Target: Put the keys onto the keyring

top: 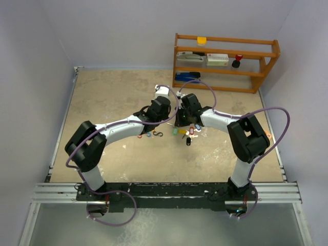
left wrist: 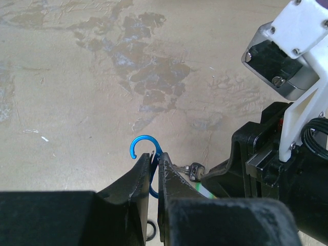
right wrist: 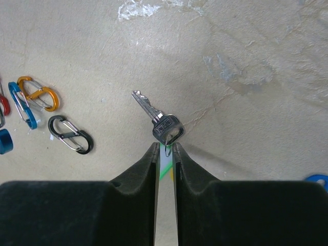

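Silver key point(right wrist: 163, 122) juts out ahead of the right tool point(right wrist: 165, 151), blade pointing up and left. The tool's fingers are slightly open around the key's green tag point(right wrist: 165, 165), not around the metal. The left tool point(left wrist: 156, 163) is clamped on a blue clip point(left wrist: 147, 146), its open hook rising clear of the fingertips; I take this to be the keyring. In the left wrist view the key sits just beside the clip, to its right, and does not look threaded. Risks: the key hangs loosely off its tag, so pushing it against the hook may swivel it and the hole will miss. The thin tag could also slide out of a pinch. The clip's lower part is hidden between the fingers, which may block the way on. Other keys point(top: 187, 132) lie on the table point(right wrist: 246, 46) near loose clips point(right wrist: 70, 134).
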Robot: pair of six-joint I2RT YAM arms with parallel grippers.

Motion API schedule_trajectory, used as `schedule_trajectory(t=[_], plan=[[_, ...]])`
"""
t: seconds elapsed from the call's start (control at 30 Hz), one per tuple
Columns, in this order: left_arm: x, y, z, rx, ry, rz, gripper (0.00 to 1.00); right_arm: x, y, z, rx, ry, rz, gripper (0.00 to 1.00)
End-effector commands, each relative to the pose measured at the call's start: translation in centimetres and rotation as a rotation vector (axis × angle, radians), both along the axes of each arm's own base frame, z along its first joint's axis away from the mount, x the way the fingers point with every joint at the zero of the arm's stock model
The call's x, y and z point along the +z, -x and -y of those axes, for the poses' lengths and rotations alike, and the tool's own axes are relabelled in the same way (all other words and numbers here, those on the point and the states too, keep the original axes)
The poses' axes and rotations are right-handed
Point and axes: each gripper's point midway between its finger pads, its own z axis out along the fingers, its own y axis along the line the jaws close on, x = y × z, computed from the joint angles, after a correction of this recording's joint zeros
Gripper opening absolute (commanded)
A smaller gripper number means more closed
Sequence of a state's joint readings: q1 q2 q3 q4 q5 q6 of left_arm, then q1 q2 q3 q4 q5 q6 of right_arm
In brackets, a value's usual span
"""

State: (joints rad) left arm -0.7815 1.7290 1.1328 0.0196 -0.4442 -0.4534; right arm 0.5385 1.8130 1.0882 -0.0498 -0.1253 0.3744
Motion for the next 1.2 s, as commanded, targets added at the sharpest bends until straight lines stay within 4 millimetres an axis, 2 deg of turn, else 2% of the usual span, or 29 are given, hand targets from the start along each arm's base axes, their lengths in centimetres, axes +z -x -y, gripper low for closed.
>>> schedule_trajectory(t=[0.0, 0.23, 0.53, 1.17], plan=[[2.7, -0.2, 0.2, 0.01, 0.051, 0.058, 0.0, -0.8, 0.5, 0.0, 0.0, 0.011, -0.028, 0.18], [2.7, -0.2, 0.2, 0.011, 0.05, 0.058, 0.0, -1.1, 0.6, 0.0, 0.002, 0.016, -0.039, 0.18], [2.7, -0.3, 0.3, 0.008, 0.05, 0.058, 0.0, -0.5, 0.4, 0.2, -0.008, 0.019, -0.02, 0.13], [2.5, -0.2, 0.2, 0.008, 0.045, 0.055, 0.0, 0.3, 0.3, 0.6, -0.021, 0.027, 0.006, 0.15]])
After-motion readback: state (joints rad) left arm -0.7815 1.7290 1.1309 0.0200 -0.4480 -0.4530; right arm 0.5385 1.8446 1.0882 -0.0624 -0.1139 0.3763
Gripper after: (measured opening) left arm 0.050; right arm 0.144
